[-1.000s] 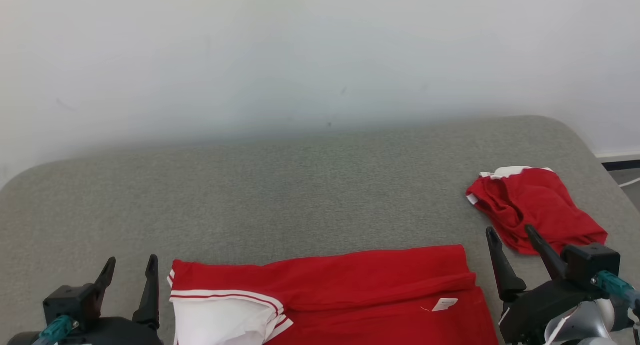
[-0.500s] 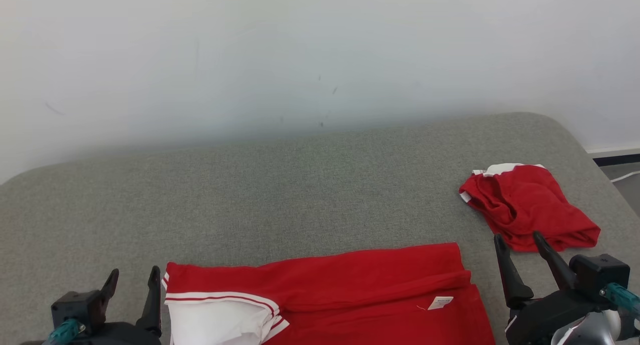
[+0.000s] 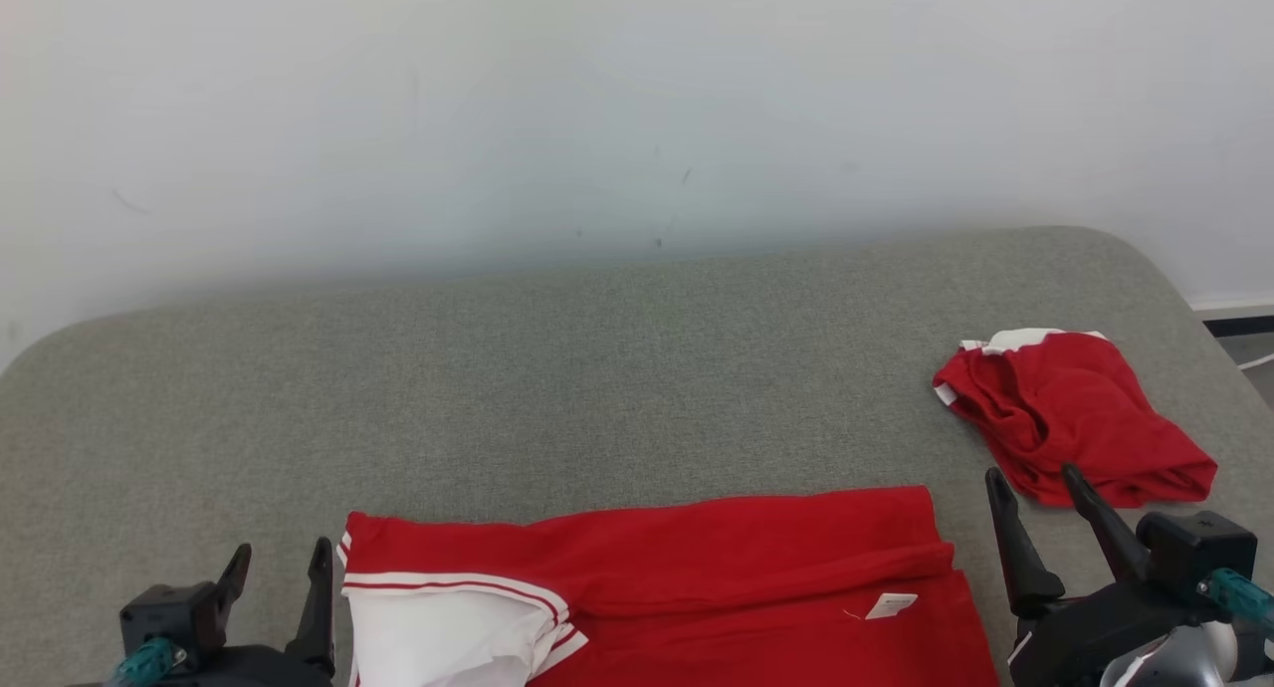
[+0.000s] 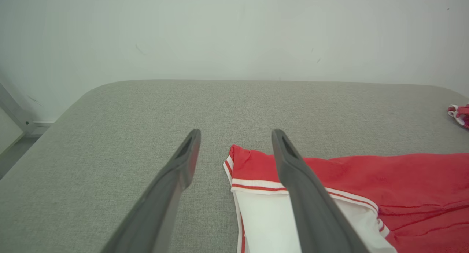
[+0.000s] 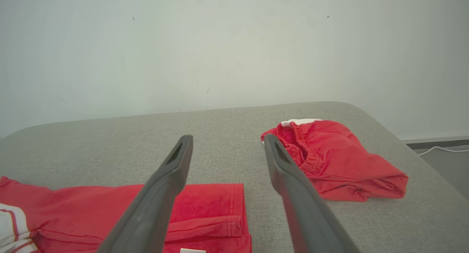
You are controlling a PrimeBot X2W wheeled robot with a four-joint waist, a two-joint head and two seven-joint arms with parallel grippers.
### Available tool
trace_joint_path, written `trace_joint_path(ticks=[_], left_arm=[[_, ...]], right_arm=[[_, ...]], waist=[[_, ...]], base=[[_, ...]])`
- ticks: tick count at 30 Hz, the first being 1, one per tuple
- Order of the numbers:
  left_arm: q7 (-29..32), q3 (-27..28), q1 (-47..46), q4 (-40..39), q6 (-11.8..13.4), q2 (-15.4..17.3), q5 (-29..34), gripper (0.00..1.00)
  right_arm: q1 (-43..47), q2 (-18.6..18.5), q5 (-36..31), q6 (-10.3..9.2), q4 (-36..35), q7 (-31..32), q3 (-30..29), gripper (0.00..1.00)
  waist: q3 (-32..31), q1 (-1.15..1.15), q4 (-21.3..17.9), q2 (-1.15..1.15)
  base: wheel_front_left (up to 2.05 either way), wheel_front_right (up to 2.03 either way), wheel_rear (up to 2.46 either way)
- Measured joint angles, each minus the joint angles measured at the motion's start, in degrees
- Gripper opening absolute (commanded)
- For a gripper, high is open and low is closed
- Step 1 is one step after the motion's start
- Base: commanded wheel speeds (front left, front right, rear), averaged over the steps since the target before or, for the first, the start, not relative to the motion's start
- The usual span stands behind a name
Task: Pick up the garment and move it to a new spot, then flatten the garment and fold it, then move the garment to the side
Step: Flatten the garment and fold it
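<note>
The grey fabric-covered tabletop (image 3: pixel 617 368) carried two things: a red garment (image 3: pixel 717 558) with a white sleeve spread along its near edge, and crumpled red shorts (image 3: pixel 1075 418) near its right edge, well apart.

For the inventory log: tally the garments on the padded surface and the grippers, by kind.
Garments: 2, the folded garment and the crumpled garment
Grippers: 2, the left gripper and the right gripper, both open
Total: 4
</note>
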Motion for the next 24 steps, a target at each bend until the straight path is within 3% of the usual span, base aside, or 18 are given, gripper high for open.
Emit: trace_joint_path(ticks=[5, 24], left_arm=[[0.01, -0.53, -0.17, 0.09, 0.0, -0.04, 0.34, 1.0], [0.01, -2.96, -3.59, -1.86, 0.0, -0.7, 3.26, 1.0]], right_arm=[[0.08, -0.2, 0.08, 0.01, 0.36, 0.6, -0.04, 1.0], [-3.96, -3.68, -1.47, -1.66, 10.24, 18.53, 2.57, 1.0]], waist=[[0.38, 0.0, 1.23, 0.0], [5.09, 0.0, 5.57, 0.0]], base=[[0.0, 0.0, 0.0], [0.0, 0.0, 0.0]])
